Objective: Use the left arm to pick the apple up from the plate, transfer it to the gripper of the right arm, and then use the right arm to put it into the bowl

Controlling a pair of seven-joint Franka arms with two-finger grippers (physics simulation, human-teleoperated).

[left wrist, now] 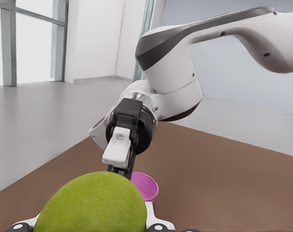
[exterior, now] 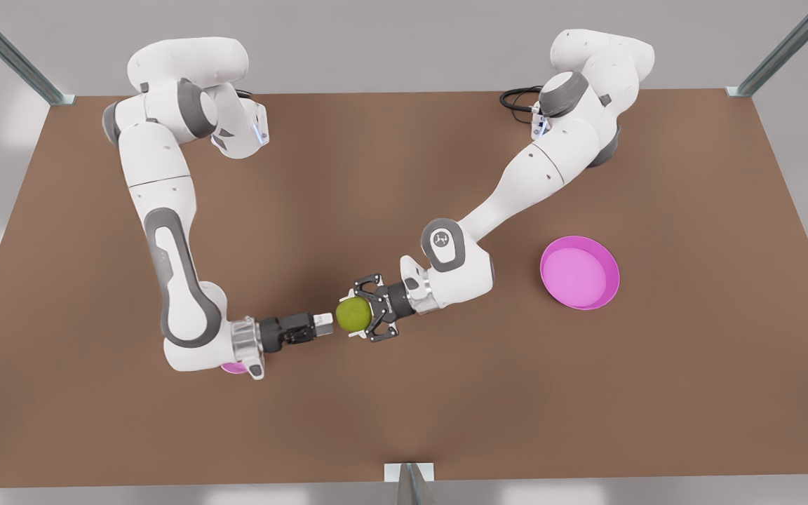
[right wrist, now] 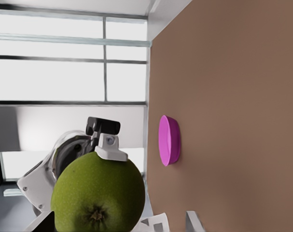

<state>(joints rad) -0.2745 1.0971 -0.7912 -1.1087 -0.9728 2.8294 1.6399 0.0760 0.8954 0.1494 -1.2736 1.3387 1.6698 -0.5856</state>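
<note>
The bench (exterior: 404,421) is bare between the arms' bases and all along the front view's lower side, leaving wide room to pass. Mid-bench, the left gripper (exterior: 360,313) and right gripper (exterior: 325,325) meet at the apple (exterior: 353,315), barring the way across. The right arm's wrist covers most of the bowl (exterior: 233,367), while the plate (exterior: 579,273) stands unblocked.

White rounded arm links, grey joint bands, silver wrists, black claws
</note>
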